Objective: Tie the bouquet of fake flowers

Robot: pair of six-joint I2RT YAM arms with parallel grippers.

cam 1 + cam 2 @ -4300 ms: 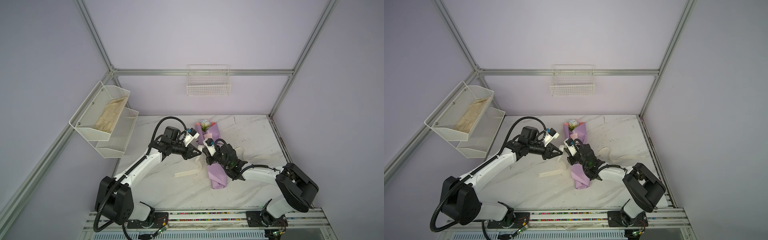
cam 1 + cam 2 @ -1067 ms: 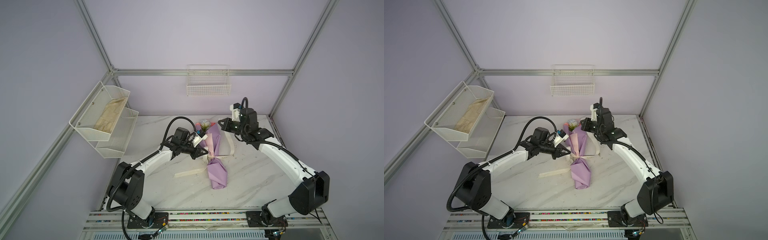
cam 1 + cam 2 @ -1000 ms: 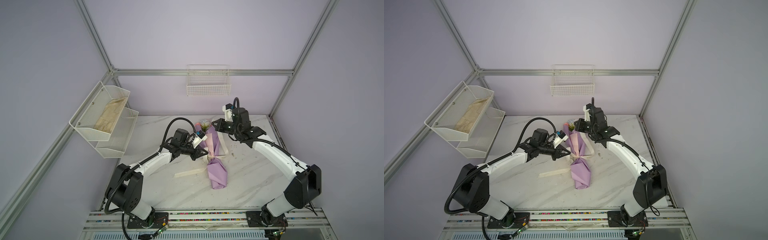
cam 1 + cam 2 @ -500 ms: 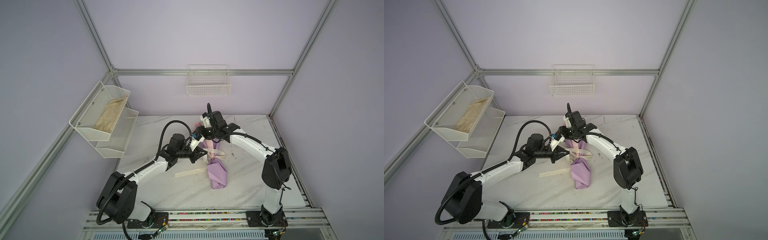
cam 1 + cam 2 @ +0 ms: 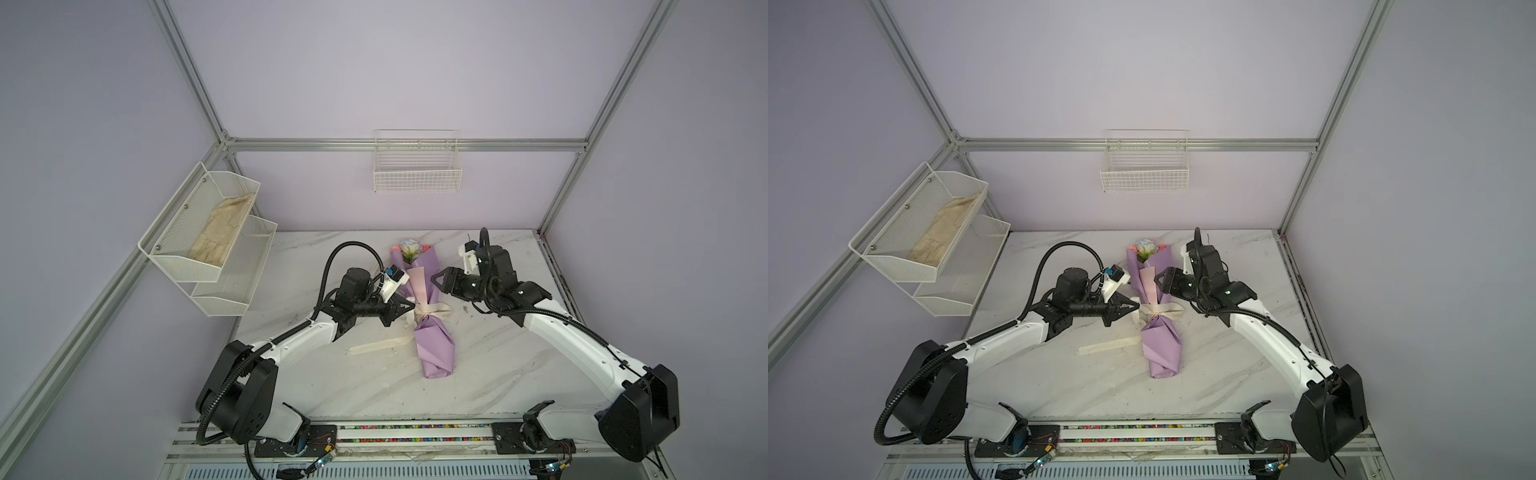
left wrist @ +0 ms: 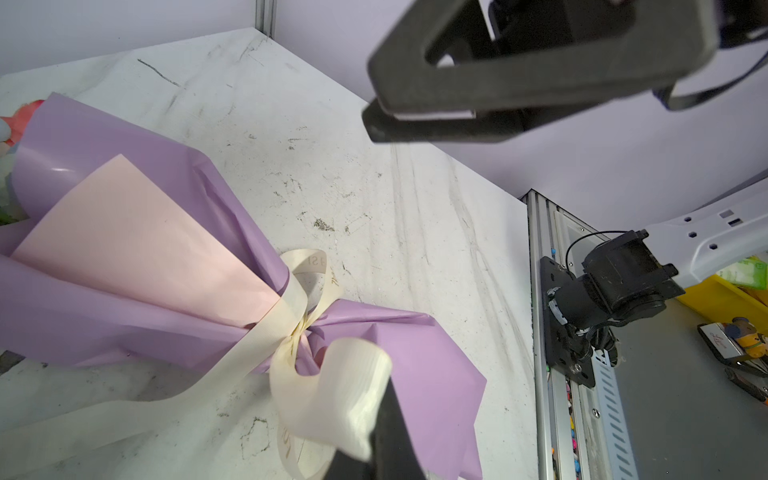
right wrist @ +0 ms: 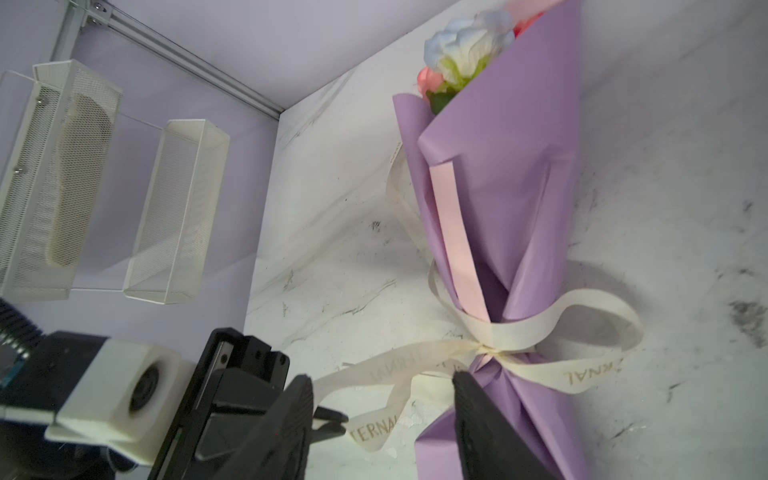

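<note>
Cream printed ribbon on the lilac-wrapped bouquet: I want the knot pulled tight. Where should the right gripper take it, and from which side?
Likely the cream printed ribbon loop on the right arm's side of the knot, from above, jaws across the band. It arches off the marble table, clear of the lilac paper; the left gripper pinches the opposite loop.

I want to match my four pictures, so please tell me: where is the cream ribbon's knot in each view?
In a top view: the knot at the bouquet's waist, near picture centre.
In a top view: knot at the same waist.
Left wrist: knot where the lilac paper pinches.
Right wrist: knot between lettered ribbon loops.
Shared landmark: the pink paper fold, narrowing toward the knot.
</note>
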